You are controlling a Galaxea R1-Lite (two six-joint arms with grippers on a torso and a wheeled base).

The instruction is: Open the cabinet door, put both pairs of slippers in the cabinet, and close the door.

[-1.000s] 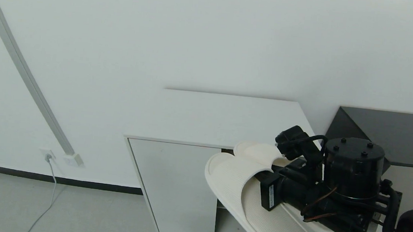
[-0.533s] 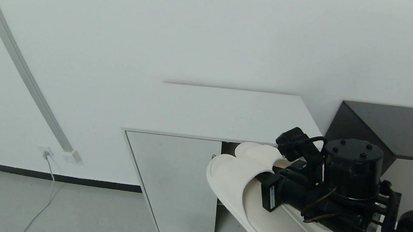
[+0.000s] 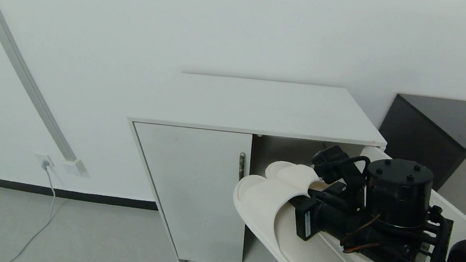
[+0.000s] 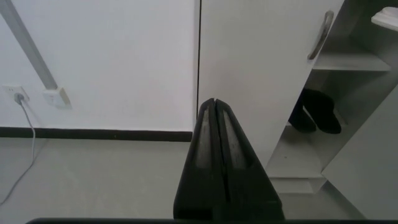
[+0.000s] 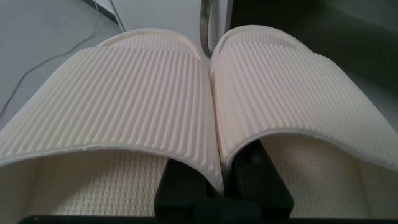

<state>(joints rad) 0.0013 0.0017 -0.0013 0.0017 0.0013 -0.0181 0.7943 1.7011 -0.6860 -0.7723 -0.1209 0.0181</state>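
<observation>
Since our right hand (image 5: 225, 193) clamps the cream slippers (image 3: 264, 205) (left hand (image 4: 214, 155) closed, empty), we steer them toward one o'clock, past the door handle (image 3: 241, 165), into the cabinet (image 3: 268, 109).

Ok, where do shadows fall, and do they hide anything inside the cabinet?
Head view: soft even light; the cabinet interior is shaded behind the cream slippers. Left wrist view: the dark pair sits in shadow low inside, outline readable. Right wrist view: ribs evenly lit, dark beyond the toes.
</observation>
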